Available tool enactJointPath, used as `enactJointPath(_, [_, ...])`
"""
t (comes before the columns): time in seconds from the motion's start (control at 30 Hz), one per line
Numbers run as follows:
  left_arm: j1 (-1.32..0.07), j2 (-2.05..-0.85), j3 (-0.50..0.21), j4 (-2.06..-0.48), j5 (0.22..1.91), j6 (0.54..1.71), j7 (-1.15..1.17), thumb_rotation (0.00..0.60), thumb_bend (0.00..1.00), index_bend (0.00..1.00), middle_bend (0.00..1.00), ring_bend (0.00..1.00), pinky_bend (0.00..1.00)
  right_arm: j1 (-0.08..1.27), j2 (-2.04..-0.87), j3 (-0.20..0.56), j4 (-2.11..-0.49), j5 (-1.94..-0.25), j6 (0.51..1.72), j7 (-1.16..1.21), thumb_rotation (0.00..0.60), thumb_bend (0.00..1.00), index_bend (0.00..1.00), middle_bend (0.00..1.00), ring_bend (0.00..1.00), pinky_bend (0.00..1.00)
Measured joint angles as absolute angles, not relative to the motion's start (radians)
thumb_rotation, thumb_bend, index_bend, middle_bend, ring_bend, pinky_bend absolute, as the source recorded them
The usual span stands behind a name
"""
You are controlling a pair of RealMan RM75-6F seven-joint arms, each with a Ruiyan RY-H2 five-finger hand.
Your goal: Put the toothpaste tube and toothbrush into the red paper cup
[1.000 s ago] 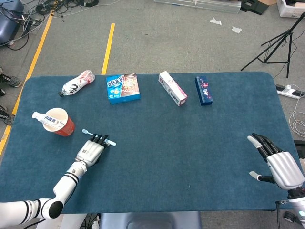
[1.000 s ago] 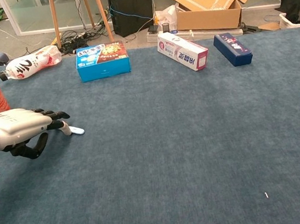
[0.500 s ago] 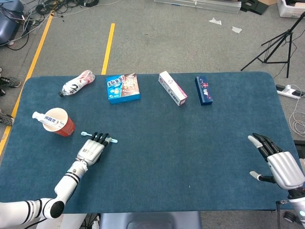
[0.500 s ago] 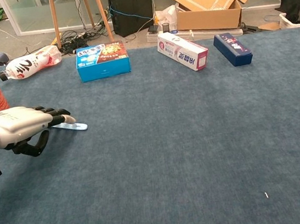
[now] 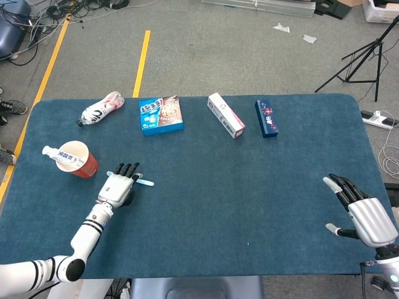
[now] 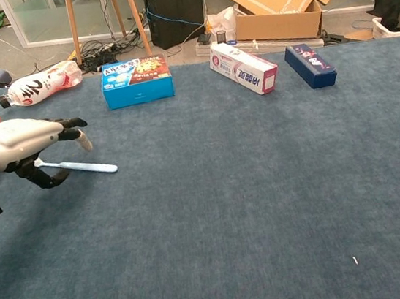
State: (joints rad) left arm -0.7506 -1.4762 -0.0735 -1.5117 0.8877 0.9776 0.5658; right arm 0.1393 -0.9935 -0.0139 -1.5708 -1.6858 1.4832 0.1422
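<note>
I had the left hand [image 5: 118, 185] over the bristle end and middle of the toothbrush [image 6: 84, 166], just right of the red paper cup [image 5: 78, 159]. From the chest camera the pale blue brush lay flat on the blue table cover [image 5: 249, 187], with the thumb under or against its handle and the other fingers [image 6: 71, 123] reaching out above it; I could not tell whether the hand truly gripped the brush or only rested on it. In the head camera the brush stuck out to the right of the hand, its tip pointing toward the middle of the table. The cup stood upright near the left edge, and the toothpaste tube [image 5: 57, 153] was already in it, leaning out over the cup's left rim. My right hand [image 5: 365, 215] sat far off at the right edge, fingers spread and holding nothing. Along the far side lay a plastic bottle [image 5: 101, 109] on its side, a blue snack box [image 5: 160, 114], a white-and-pink carton [image 5: 225, 115] and a dark blue box [image 5: 266, 118], all well apart from the left hand.
</note>
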Motion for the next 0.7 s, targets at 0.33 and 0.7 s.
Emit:
enactJointPath(0.33, [-0.789, -1.524, -0.109, -1.403, 0.791, 0.931, 0.592, 0.600, 0.23, 0.43, 0.00, 0.00, 0.00, 0.138, -0.991, -0.014, -1.571, -1.681, 1.481, 0.144, 0.600, 0.00, 0.09, 0.10, 0.11, 0.43])
enactJointPath(0.7, [-0.800, -1.583, -0.128, -1.302, 0.804, 0.913, 0.552, 0.600, 0.23, 0.43, 0.00, 0.00, 0.00, 0.138, -0.991, -0.014, -1.565, -1.677, 1.478, 0.151, 0.600, 0.00, 0.09, 0.10, 0.11, 0.43])
